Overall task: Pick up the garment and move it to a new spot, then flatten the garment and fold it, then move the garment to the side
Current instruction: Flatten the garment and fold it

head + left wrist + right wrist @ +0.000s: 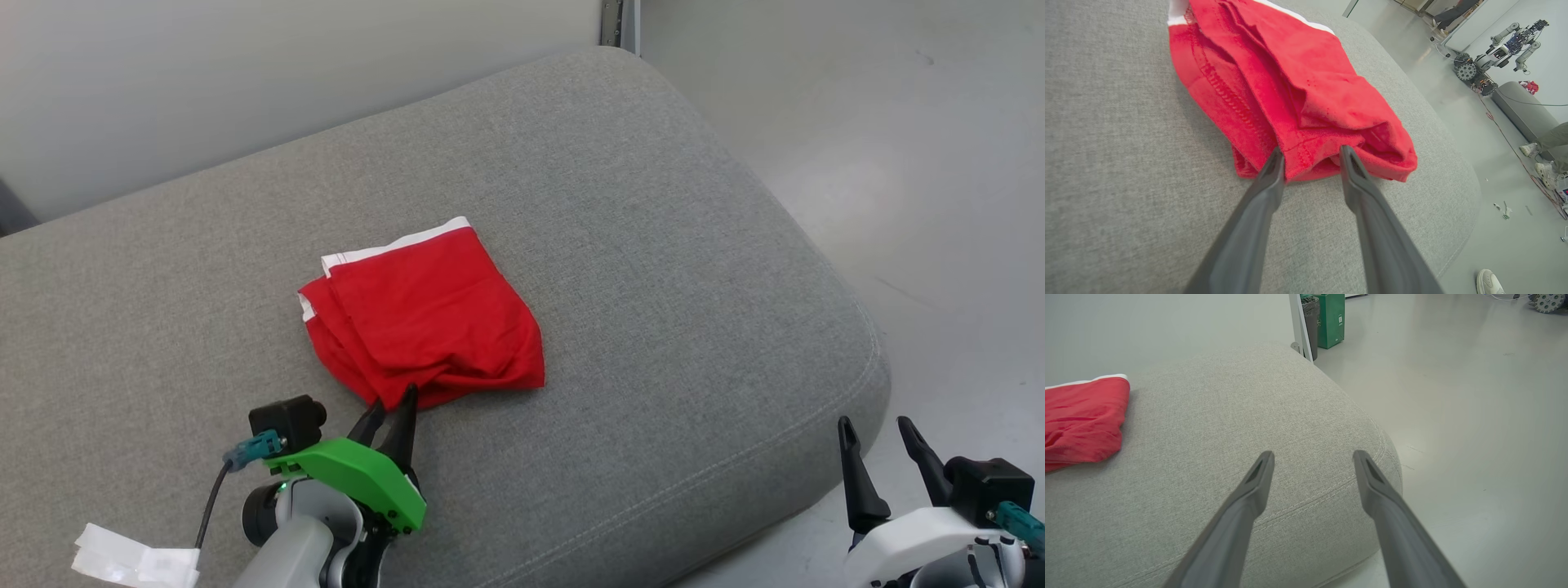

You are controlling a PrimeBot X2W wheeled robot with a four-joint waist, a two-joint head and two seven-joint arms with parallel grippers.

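Illumination is bright, even and diffuse. Shadows are soft: a faint band lies on the cushion [653, 245] along the garment [433, 318] edge. The floor [898, 163] carries a pale, dull sheen. Wrist views curve lines toward the edges; the fingers [1237, 253] blur near the bottom edge.

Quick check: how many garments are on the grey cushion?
1. The loosely folded red fabric garment with a white band lies near the middle of the grey fabric cushion, its near edge between the left end effector's fingers. Its folds could hide a smaller piece.
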